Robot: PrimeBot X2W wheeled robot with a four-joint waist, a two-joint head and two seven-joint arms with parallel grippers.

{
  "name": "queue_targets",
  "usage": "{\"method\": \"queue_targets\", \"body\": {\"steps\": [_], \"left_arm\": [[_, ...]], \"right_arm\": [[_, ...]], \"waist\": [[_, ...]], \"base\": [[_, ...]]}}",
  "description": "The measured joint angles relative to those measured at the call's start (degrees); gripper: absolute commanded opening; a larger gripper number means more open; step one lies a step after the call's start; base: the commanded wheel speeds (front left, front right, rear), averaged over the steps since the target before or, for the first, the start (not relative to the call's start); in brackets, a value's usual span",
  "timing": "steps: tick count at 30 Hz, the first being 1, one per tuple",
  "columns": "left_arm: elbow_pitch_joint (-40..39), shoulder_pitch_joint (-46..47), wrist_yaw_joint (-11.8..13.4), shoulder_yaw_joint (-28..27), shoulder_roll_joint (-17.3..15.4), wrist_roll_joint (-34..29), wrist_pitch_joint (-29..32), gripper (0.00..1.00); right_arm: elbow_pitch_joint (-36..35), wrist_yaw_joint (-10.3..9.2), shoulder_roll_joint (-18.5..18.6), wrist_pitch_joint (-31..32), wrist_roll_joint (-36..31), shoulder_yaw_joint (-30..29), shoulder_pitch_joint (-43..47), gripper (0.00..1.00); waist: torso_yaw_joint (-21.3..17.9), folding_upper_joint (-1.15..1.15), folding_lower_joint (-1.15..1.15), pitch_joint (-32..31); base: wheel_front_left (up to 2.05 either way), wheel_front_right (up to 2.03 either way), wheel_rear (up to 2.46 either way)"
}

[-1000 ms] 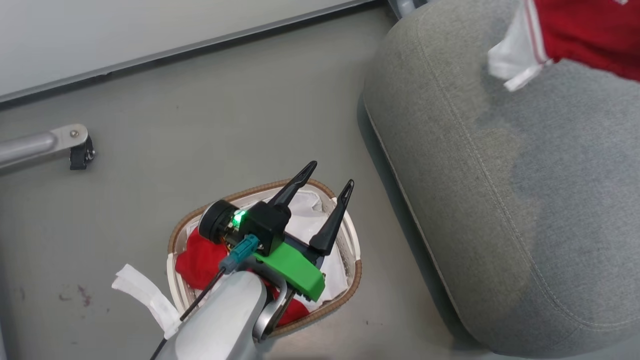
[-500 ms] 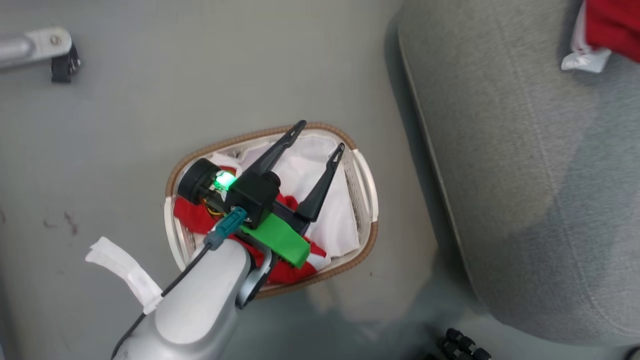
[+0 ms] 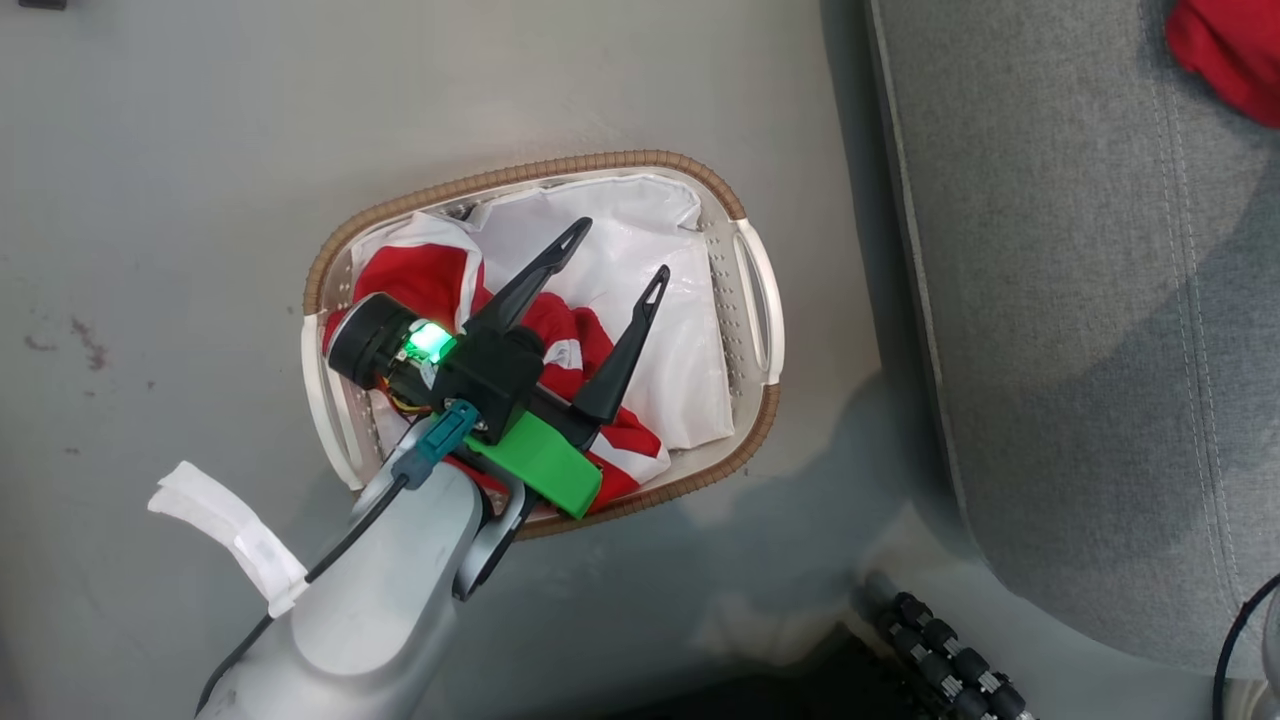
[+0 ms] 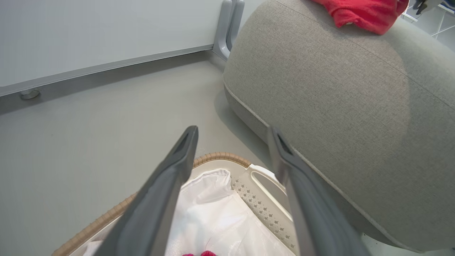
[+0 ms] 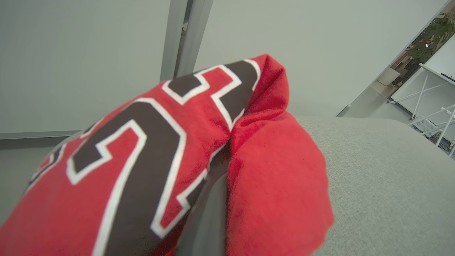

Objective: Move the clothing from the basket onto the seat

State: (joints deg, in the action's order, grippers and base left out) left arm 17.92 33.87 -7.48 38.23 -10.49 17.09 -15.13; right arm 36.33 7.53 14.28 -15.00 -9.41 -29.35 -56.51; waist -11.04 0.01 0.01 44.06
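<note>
Clothing (image 3: 430, 280) lies crumpled in the perforated basket (image 3: 760, 300) beneath the left gripper (image 3: 621, 250), fingers parted. The closed right gripper (image 5: 213, 202) pinches a red jersey (image 5: 277, 170) above the fabric seat (image 5: 391, 170).

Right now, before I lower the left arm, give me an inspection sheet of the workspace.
Surface: grey floor, a few dark stains.
Job's things: basket on the floor beside the seat; basket jersey crumpled on the white liner; second jersey on the seat.
Clutter: black ribbed part at the head view's bottom edge.
Grippers: left gripper open, empty, above the basket; right gripper shut, second jersey bunched around it.
Cables: black cable along the left forearm; another at lower right.
Surroundings: pale wall, grey metal post behind the seat.
</note>
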Motion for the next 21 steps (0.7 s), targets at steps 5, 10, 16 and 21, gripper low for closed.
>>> {"method": "queue_targets", "body": {"steps": [5, 10, 16, 21], "left_arm": [[0.7, 0.0, 0.0, 0.0, 0.0, 0.8, 0.0, 1.00], [1.2, -0.4, 0.0, -0.8, -0.4, 1.3, 0.0, 1.00], [1.1, -1.9, 0.0, -2.3, 0.7, 2.1, 0.0, 1.00], [1.0, -3.8, 0.0, -3.5, 2.0, 3.2, 0.0, 1.00]], "right_arm": [[-3.1, 0.00, -0.3, -0.1, 2.2, 1.9, 4.3, 1.00], [-6.4, 0.00, 0.1, -0.1, 3.8, 2.9, 9.2, 1.00], [-9.7, 0.00, -0.4, -0.1, 3.4, 3.2, 16.5, 1.00], [-9.8, 0.00, -0.4, -0.1, 3.2, 3.2, 21.4, 1.00]], "waist": [[-0.5, 0.00, 0.00, -0.5], [-0.9, 0.00, 0.00, -2.2], [-1.0, 0.00, 0.00, -5.6], [-0.8, 0.00, -0.01, -9.6]], "base": [[0.00, 0.00, 0.00], [0.00, 0.00, 0.00], [0.00, 0.00, 0.00], [0.00, 0.00, 0.00]]}}
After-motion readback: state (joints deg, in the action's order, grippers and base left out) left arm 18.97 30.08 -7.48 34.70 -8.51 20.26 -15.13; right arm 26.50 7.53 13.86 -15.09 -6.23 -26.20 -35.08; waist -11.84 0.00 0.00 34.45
